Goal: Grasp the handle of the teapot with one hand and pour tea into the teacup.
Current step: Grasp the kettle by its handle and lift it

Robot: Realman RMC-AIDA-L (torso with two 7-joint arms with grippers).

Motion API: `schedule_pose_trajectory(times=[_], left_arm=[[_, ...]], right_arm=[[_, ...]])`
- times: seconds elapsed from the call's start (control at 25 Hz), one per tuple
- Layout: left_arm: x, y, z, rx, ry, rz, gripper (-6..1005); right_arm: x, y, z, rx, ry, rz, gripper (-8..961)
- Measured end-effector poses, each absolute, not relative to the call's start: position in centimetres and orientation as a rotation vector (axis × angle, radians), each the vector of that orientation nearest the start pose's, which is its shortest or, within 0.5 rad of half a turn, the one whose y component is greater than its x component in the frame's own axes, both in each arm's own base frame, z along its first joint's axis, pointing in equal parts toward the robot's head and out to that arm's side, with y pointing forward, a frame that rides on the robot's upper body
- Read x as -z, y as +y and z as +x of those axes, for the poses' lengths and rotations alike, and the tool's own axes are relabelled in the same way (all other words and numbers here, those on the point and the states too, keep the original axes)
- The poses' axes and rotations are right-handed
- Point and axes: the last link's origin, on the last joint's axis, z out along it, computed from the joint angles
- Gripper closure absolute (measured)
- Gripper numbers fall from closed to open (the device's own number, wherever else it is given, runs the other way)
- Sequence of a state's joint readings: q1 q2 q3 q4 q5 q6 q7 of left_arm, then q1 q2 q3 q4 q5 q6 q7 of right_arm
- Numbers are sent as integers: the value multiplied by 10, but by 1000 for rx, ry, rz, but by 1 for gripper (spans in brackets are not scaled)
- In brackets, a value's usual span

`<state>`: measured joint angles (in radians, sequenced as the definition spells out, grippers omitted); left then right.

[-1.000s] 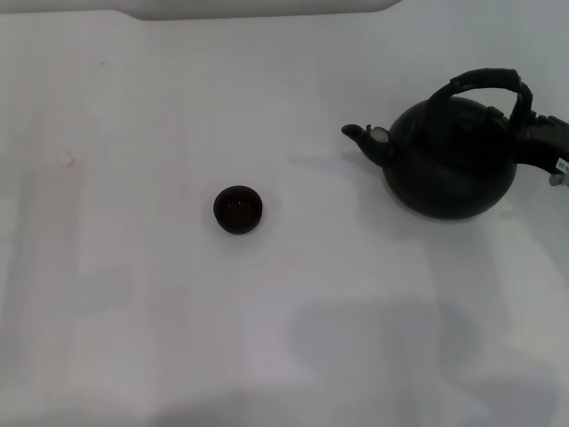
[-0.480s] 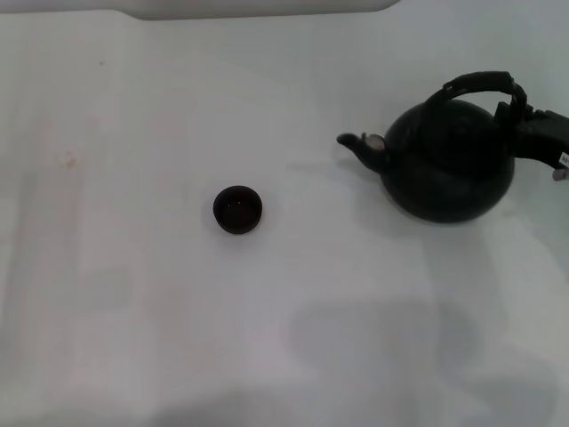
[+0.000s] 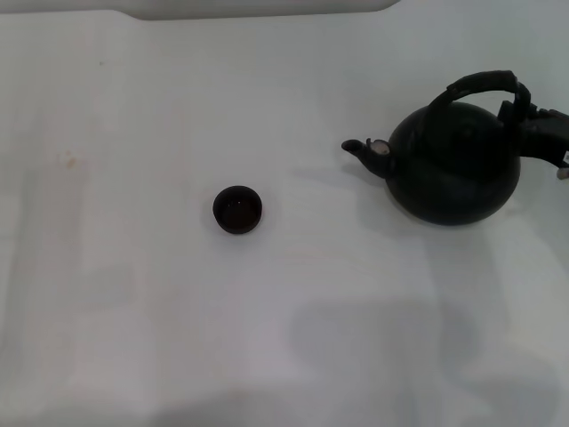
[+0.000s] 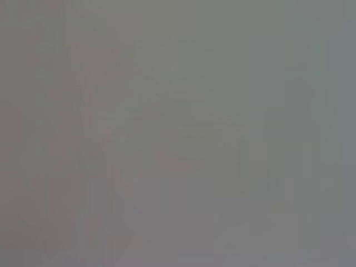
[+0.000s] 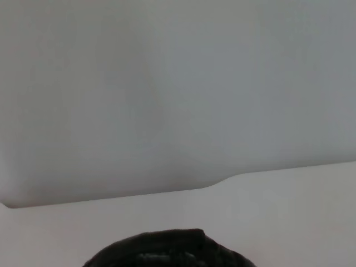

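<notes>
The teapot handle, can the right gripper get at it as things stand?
Probably yes. The right gripper is already at the handle on the teapot, on its side away from the spout, with nothing between them.

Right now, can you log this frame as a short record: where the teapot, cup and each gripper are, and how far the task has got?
teapot: on the right of the white table, upright, spout pointing toward the cup
handle: arched over the lid, right gripper at its right end
cup: near the table's middle, standing apart, to the left of the spout
right gripper: at the handle's right end, by the picture's edge
left gripper: not in view
pouring: not begun; teapot not tilted over the cup
</notes>
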<state>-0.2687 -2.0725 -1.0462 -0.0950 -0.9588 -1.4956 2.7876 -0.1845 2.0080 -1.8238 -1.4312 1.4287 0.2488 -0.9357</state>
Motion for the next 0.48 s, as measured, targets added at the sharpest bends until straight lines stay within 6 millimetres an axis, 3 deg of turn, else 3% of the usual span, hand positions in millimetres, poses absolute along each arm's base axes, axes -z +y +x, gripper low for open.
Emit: schedule_pose_trajectory(times=[0.28,0.48], left_arm=[[-59,258,-380,882,-578,-1110,120],[-59,257,-381,876,-583,-1110,119]], right_arm=[[-10,283,273,-525,1057,-1853,768],[-20,288,252,-565,989,-1903,769]])
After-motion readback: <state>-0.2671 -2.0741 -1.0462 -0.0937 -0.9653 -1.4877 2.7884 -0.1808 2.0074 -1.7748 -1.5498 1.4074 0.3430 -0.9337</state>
